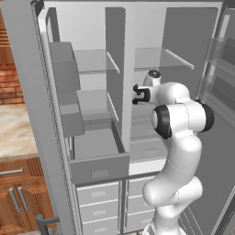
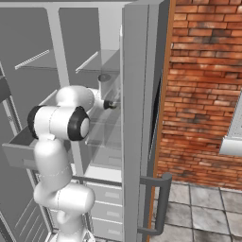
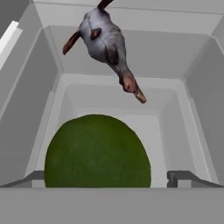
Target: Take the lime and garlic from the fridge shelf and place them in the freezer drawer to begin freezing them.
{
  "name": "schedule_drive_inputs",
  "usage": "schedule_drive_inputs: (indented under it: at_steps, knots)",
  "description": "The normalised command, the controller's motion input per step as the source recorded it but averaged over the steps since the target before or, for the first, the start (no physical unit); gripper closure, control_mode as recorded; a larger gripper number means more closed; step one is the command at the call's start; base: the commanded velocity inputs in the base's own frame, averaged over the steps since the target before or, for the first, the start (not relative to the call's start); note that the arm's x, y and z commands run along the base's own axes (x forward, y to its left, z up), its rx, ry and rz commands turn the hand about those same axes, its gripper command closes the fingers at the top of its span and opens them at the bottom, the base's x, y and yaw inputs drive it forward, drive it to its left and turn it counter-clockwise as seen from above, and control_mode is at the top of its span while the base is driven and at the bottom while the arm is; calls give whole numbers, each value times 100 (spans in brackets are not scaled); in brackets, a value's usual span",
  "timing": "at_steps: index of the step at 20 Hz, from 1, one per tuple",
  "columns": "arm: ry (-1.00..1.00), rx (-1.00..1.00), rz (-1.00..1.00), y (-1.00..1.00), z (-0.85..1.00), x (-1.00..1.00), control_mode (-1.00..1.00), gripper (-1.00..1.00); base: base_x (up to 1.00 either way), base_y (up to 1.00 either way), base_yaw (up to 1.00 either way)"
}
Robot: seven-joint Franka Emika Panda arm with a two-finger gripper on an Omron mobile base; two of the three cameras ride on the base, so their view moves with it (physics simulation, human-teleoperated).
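The lime [image 3: 97, 151] looms large and dark green in the hand view, low between my two fingertips. My gripper [image 3: 105, 179] is open around it: the left finger [image 3: 27, 179] is close to it and a small gap shows at the right finger [image 3: 183, 177]. In the left base view the gripper [image 1: 134, 94] reaches left into the fridge's right compartment at mid-shelf height. It also appears beside the door edge [image 2: 112, 104]. The freezer drawer [image 1: 98, 169] is pulled out, low on the left, below and left of the gripper. The garlic is beyond the lime.
The grey, brown-tipped lumpy garlic [image 3: 105, 41] lies beyond the lime inside grey walls. Glass shelves [image 1: 96, 62] sit above. White drawers [image 1: 98, 202] stack under the freezer drawer. The fridge door [image 2: 139, 118] stands open on the right, next to a brick wall [image 2: 203, 90].
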Motion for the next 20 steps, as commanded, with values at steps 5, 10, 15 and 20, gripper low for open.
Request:
schedule_drive_inputs:
  at_steps: [5,10,15,20]
  knots:
    - [0,0,2,0,-17,19,-100,-100,0,0,0]
    - [-3,0,4,0,-40,0,-100,-100,0,0,0]
    - [-7,0,3,2,-26,1,-100,100,0,0,0]
    - [-12,0,5,0,-20,1,-100,100,0,0,0]
